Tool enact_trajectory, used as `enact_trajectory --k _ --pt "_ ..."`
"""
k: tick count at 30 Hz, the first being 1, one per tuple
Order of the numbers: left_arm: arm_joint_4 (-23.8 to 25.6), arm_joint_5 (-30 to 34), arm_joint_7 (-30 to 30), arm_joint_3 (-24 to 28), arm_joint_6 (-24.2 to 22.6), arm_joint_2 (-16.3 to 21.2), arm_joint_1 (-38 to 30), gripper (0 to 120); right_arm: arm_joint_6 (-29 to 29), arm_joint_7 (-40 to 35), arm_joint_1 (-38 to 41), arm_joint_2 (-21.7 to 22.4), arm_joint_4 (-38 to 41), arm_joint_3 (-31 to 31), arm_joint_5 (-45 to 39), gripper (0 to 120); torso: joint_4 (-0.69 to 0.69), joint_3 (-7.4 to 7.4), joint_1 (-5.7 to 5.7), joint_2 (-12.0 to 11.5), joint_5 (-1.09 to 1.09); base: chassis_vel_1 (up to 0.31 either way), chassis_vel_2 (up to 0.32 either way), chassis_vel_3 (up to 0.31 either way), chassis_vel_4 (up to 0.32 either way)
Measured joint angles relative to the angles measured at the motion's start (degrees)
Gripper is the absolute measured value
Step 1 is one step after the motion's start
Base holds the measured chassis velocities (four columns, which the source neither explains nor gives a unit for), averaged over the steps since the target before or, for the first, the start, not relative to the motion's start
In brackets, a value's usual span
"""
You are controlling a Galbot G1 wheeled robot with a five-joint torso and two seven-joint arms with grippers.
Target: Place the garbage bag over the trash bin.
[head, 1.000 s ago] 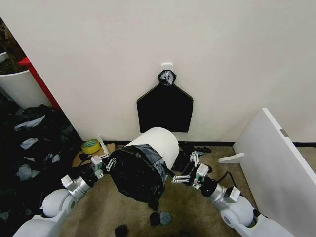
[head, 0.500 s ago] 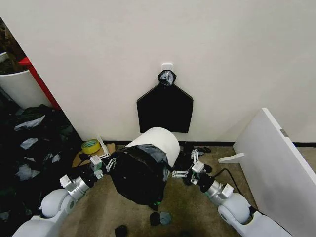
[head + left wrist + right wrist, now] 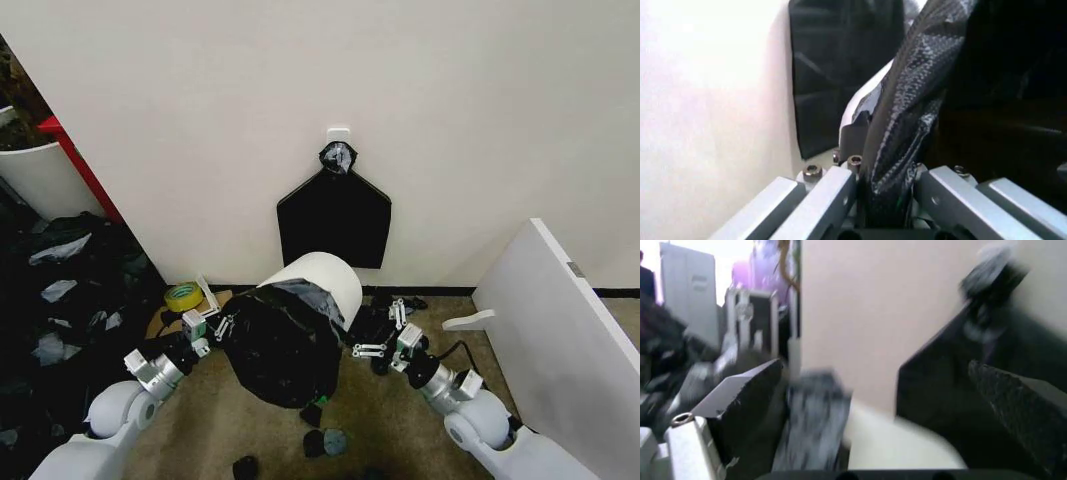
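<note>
The trash bin (image 3: 325,277) is a pale bucket tipped over on the carpet with its mouth towards me. The glossy black garbage bag (image 3: 285,345) hangs wrinkled across that mouth. My left gripper (image 3: 214,326) is shut on the bag's left edge. In the left wrist view the bag (image 3: 907,115) is pinched in the left gripper (image 3: 887,200), with the bin (image 3: 859,100) behind it. My right gripper (image 3: 378,333) stands open just right of the bag, apart from it. In the right wrist view the right gripper (image 3: 880,405) has nothing between its wide-apart fingers, and the bin (image 3: 900,442) lies beyond.
A flat black house-shaped bundle (image 3: 333,222) hangs on the wall behind the bin. A white board (image 3: 560,330) leans at the right. A yellow tape roll (image 3: 182,296), a heap of black bags (image 3: 60,290) and a white cylinder (image 3: 40,175) stand at the left. Small scraps (image 3: 325,440) lie in front.
The right gripper has drawn away from the bag's right edge towards the wall. The bag now hangs slacker over the bin's mouth. The left gripper keeps its hold.
</note>
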State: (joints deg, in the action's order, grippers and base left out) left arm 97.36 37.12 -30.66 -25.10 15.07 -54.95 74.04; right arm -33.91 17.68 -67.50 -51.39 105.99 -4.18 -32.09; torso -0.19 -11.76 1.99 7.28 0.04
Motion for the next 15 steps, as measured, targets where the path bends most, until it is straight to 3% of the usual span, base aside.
enact_trajectory --k 4,5,7,8,9,11,12,13,14,15 --pt "3.2 1.0 5.5 1.0 -5.6 0.2 1.1 0 0.8 -2.1 0.5 -0.3 2.1 -1.0 -1.5 100 0.01 0.00 0.00 0.0 -0.01 0.000 0.000 0.000 0.000" --pt "6.5 3.9 11.5 1.9 -11.8 0.2 1.9 0 1.9 -5.1 0.4 -0.8 4.3 -1.0 -1.4 100 0.01 0.00 0.00 0.0 0.00 0.000 0.000 0.000 0.000" --pt "9.4 7.3 16.9 2.4 -17.1 -0.1 2.3 0 2.8 -7.4 0.0 -1.2 6.2 -0.7 -0.4 100 0.01 0.00 0.00 0.0 -0.01 0.000 0.000 0.000 0.000" --pt "12.3 10.8 22.8 2.6 -23.0 -0.5 2.6 0 3.1 -8.3 -0.3 -1.6 7.2 -0.3 0.9 100 -0.01 0.00 0.00 0.0 0.00 0.000 0.000 0.000 0.000" --pt "12.3 10.8 22.8 2.6 -23.0 -0.5 2.6 0 3.1 -8.3 -0.3 -1.6 7.2 -0.3 0.9 100 -0.01 0.00 0.00 0.0 0.00 0.000 0.000 0.000 0.000" --pt "15.3 14.7 29.3 3.0 -30.0 -0.9 2.7 0 3.2 -8.5 -1.1 -2.3 8.1 0.3 3.1 100 0.01 0.00 0.00 0.0 0.01 0.000 0.000 0.000 0.000" --pt "15.3 14.7 29.3 3.0 -30.0 -0.9 2.7 0 3.2 -8.5 -1.1 -2.3 8.1 0.3 3.1 100 0.01 0.00 0.00 0.0 0.01 0.000 0.000 0.000 0.000" --pt "16.8 16.6 32.9 3.2 -33.4 -1.1 2.7 0 3.2 -8.6 -1.5 -2.6 8.4 0.4 4.0 100 0.00 0.00 0.00 0.0 -0.02 0.000 0.000 0.000 0.000" --pt "20.6 23.7 45.1 3.8 -44.2 -2.0 2.7 0 3.1 -8.7 -2.6 -3.6 8.7 0.7 7.0 100 0.00 0.00 0.00 0.0 0.01 0.000 0.000 0.000 0.000" --pt "21.6 25.9 49.2 4.2 -47.1 -2.5 2.8 0 3.1 -8.8 -2.7 -3.9 8.7 0.7 7.9 100 0.00 0.01 0.00 0.0 0.01 0.000 0.000 0.000 0.000"
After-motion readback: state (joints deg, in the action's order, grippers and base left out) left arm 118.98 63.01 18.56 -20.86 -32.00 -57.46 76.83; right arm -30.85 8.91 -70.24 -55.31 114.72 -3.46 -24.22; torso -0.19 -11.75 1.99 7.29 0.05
